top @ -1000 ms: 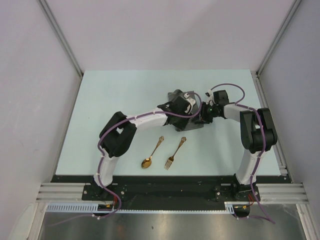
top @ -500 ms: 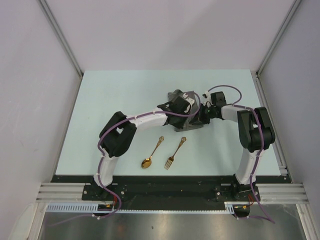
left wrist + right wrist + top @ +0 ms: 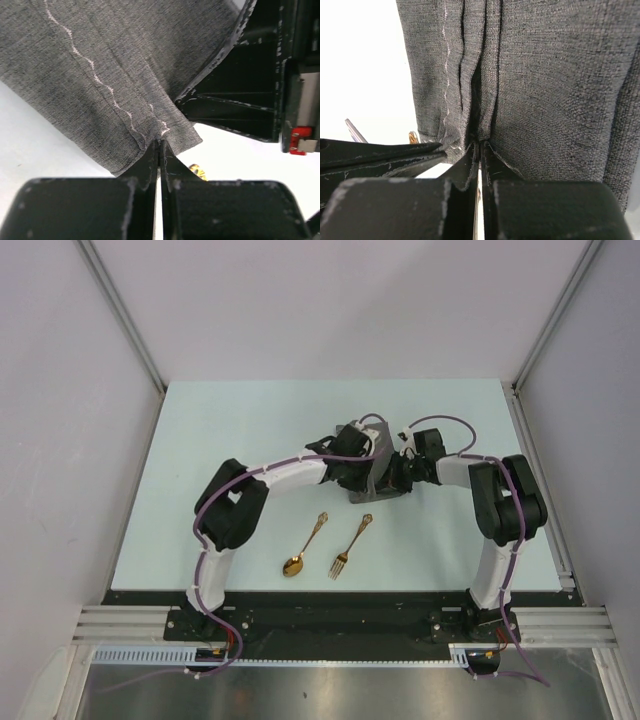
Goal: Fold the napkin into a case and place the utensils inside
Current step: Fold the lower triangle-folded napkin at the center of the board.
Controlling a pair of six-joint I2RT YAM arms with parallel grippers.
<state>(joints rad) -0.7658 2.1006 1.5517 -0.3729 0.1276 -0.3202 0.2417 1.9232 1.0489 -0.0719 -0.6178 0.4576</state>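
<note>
The dark grey napkin point(image 3: 377, 454) lies bunched at mid-table, largely hidden under both wrists. My left gripper point(image 3: 364, 476) is shut on the napkin's near corner edge point(image 3: 150, 120), with cloth pinched between the fingertips point(image 3: 160, 143). My right gripper point(image 3: 394, 477) is shut on a folded edge of the napkin point(image 3: 545, 80), and its fingertips point(image 3: 479, 143) meet on the layered hem. The two grippers sit close together. The gold spoon point(image 3: 303, 546) and gold fork point(image 3: 351, 545) lie side by side on the table, nearer the arm bases. No case shape shows.
The pale table point(image 3: 220, 430) is bounded by grey side walls and a metal rail on the right point(image 3: 545, 470). The right arm's black gripper body point(image 3: 250, 90) fills the upper right of the left wrist view.
Both grippers have closed onto the napkin. The right wrist has moved left toward the left one. Spoon and fork have not moved.
</note>
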